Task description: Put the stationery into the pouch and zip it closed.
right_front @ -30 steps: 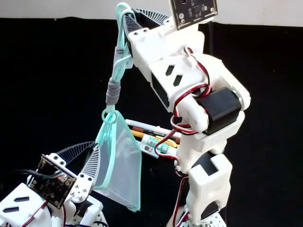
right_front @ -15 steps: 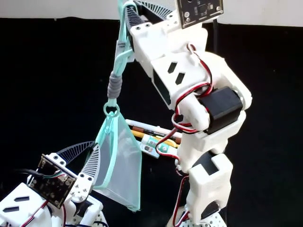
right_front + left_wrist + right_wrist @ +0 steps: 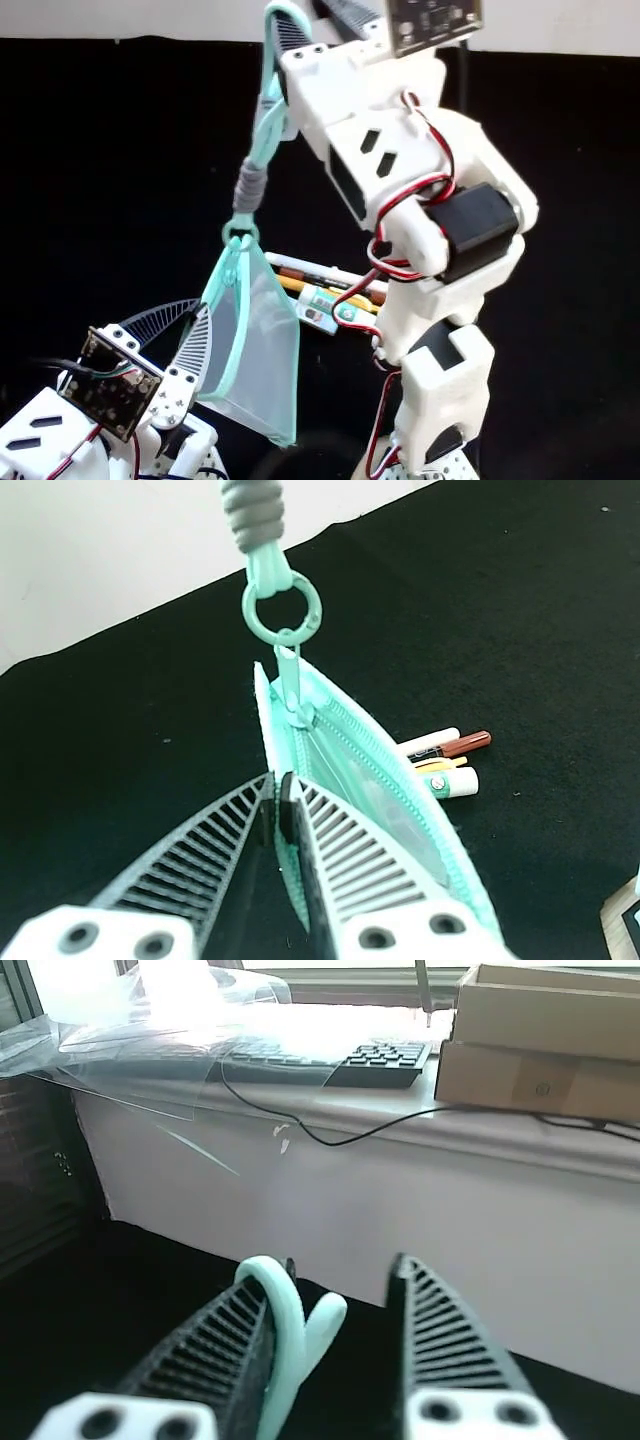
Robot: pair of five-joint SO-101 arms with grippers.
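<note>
Under its strap (image 3: 283, 1320), the pouch (image 3: 255, 345) hangs long axis near-vertical, zipper pull (image 3: 289, 675) uppermost.

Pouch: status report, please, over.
Left end effector shut on pouch edge. Right end effector open, strap hooked over one finger, pouch hanging. Stationery on table, outside pouch.

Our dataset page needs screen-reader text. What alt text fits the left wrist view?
The left end effector pinches the edge of a mint-green zip pouch, which hangs by its zipper-pull ring from a grey-wrapped strap. Pens and markers lie on the black table beyond.
</note>
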